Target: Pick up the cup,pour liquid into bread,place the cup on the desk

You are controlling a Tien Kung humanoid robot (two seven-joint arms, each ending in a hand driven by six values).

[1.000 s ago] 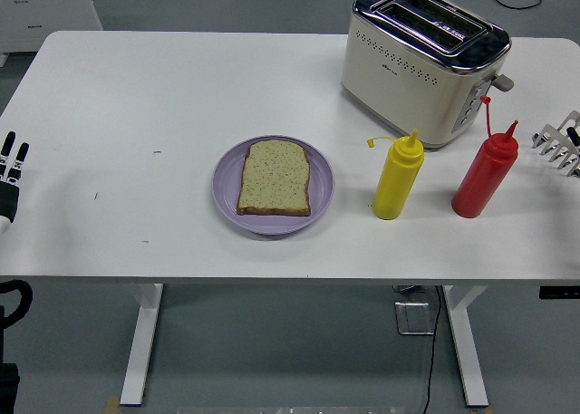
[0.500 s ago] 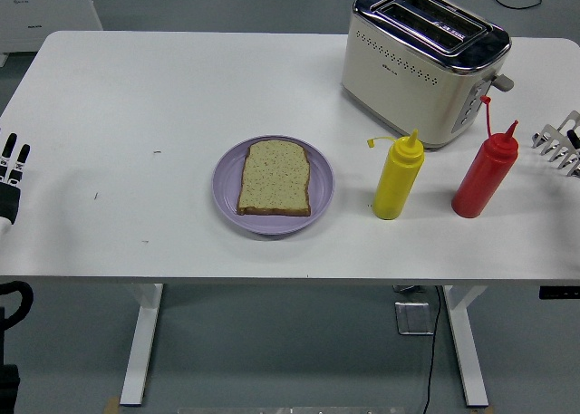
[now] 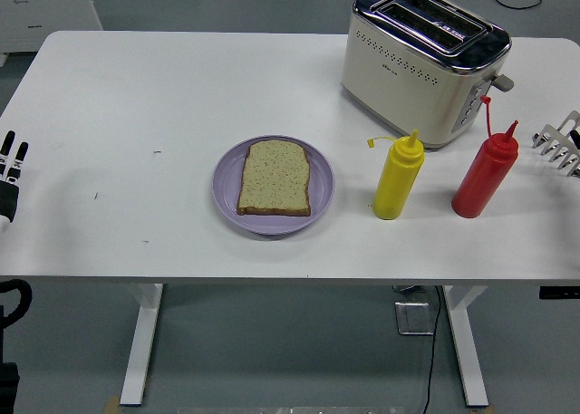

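Black fingers of our left hand [image 3: 11, 160] pointed straight, holding nothing. Bread [image 3: 275, 178] lay on 1 purple plate [image 3: 227, 192]. The yellow bottle [image 3: 398, 177] and red bottle [image 3: 485, 174] stood before the toaster [image 3: 419, 62]; our right hand [image 3: 562, 144] hung spread, empty.

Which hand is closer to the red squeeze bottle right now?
The right hand: it sits just to the right of the red squeeze bottle, near the table's right edge. The left hand is far across the table, at its left edge.
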